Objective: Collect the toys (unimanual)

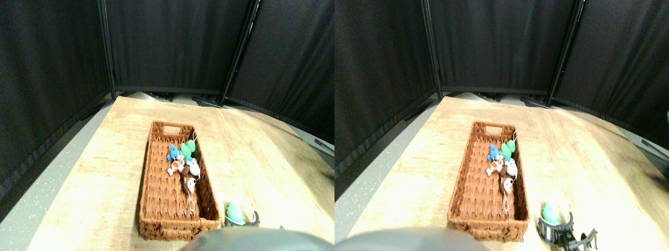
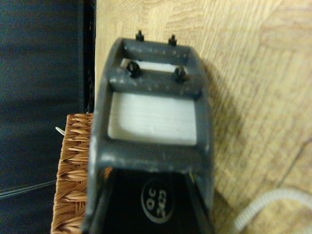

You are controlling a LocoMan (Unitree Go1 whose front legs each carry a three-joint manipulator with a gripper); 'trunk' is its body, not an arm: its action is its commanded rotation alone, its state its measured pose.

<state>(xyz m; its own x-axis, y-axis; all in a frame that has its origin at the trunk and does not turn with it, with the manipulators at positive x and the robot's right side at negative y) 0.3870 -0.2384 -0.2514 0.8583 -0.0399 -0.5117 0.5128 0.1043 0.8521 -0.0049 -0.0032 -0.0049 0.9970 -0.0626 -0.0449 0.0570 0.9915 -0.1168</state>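
Black curtains ring your wooden table [image 1: 272, 157]. Several toys [image 1: 184, 163] already lie along the basket [image 1: 162, 193]'s right wall; a green toy [image 1: 235, 213] remains outside its near-right corner, at the right gripper [image 1: 244, 219], grip unclear

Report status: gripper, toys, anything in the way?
Right gripper at the green plush toy on the wooden table; jaws unclear. Five plush toys in long brown wicker basket. Nothing blocking.

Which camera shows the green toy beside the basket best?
The stereo pair view: the green toy lies on the table right of the basket, at the right gripper. The wrist view shows the jaw frame, basket corner and table.
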